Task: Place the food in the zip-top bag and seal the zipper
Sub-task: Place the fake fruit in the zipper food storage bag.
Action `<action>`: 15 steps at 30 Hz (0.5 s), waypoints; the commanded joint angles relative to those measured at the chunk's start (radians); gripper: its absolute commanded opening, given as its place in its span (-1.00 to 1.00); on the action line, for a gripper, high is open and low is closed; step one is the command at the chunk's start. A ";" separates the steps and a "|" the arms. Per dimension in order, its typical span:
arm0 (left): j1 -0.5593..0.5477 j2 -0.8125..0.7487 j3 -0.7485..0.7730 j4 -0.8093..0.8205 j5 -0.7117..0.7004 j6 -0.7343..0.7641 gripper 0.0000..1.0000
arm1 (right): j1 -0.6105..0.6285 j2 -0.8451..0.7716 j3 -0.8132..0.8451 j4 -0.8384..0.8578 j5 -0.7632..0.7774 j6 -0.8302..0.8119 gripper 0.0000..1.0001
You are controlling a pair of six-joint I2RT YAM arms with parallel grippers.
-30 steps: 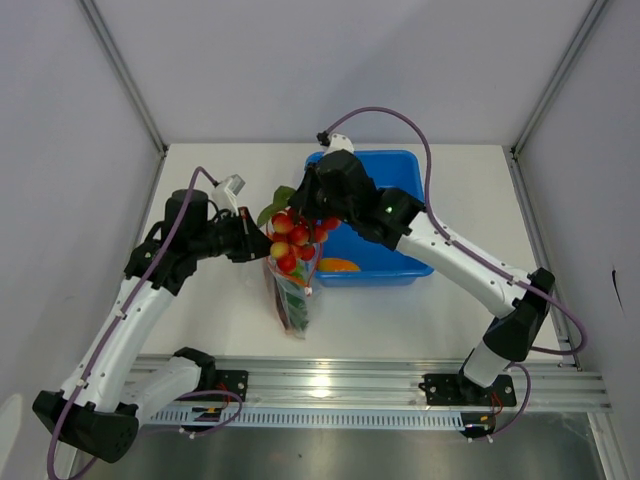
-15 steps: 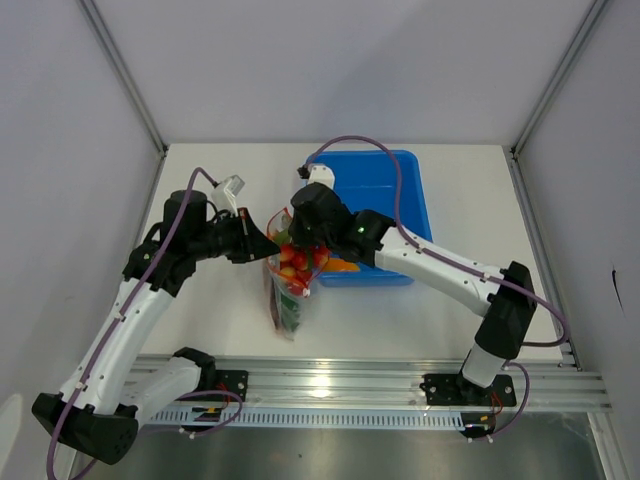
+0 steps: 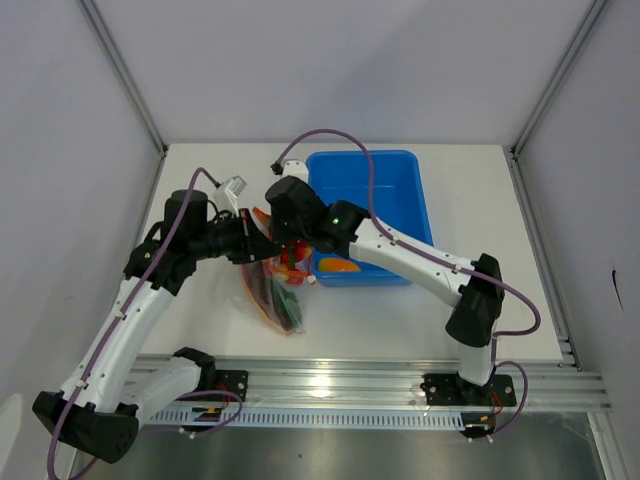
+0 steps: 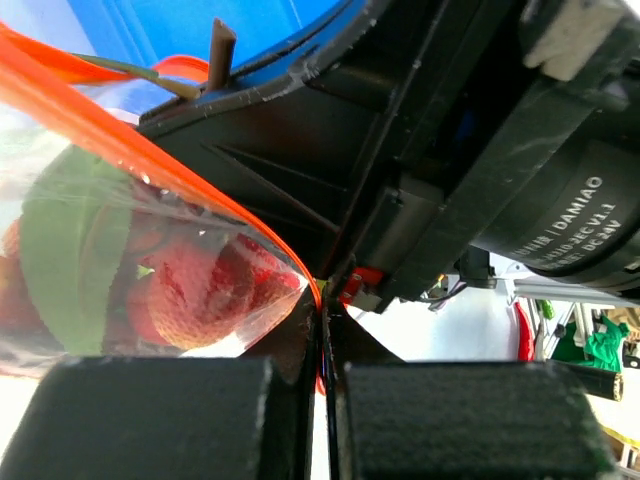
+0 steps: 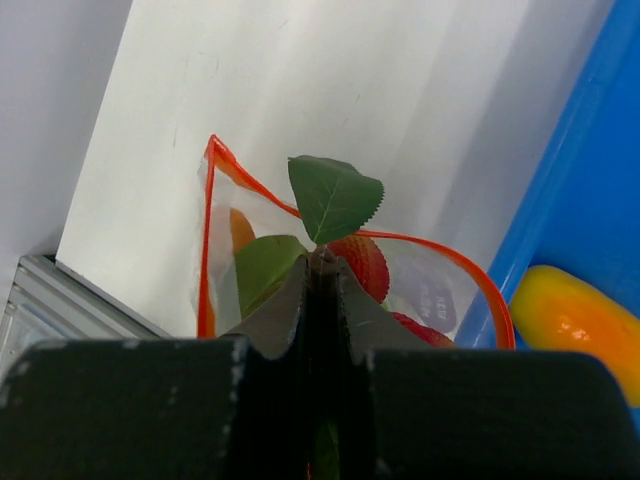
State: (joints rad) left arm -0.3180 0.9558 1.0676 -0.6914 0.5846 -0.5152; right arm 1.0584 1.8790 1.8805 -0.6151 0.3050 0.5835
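Note:
The clear zip-top bag (image 3: 272,298) hangs at the table's middle-left with dark green and red food inside. My left gripper (image 3: 252,240) is shut on its orange-red zipper (image 4: 200,195) at the mouth's corner, the strip pinched between the fingers (image 4: 322,345). My right gripper (image 3: 290,250) is shut on the stem of the small red fruits (image 5: 362,265), under a green leaf (image 5: 335,195), and holds them inside the open bag mouth (image 5: 210,230). Through the plastic, the left wrist view shows red fruits (image 4: 190,300). An orange-yellow piece (image 3: 338,266) lies in the blue bin.
The blue bin (image 3: 385,180) stands right of the bag, close behind the right arm, with its wall (image 5: 585,170) right beside the bag mouth. Grey walls close in the table on three sides. A metal rail (image 3: 380,385) runs along the near edge.
My right gripper has swung left and down, bringing the red fruits from above the bag into its mouth. The bag has shifted a little left. The left gripper has stayed where it was.

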 commanded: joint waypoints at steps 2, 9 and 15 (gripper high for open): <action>0.005 -0.006 0.040 0.070 0.057 -0.008 -0.99 | 0.029 0.028 0.005 0.040 -0.003 0.044 -1.00; 0.005 -0.015 0.029 0.075 0.060 -0.006 -0.99 | 0.032 0.048 -0.029 0.069 -0.078 0.078 -0.92; 0.005 -0.034 0.034 0.084 0.055 -0.008 -0.99 | 0.018 0.031 -0.067 0.074 -0.129 0.076 -0.50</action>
State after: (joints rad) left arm -0.3153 0.9474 1.0679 -0.7425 0.5896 -0.5144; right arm 1.0592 1.9110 1.8366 -0.5781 0.2489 0.6392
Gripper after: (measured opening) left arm 0.005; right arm 0.215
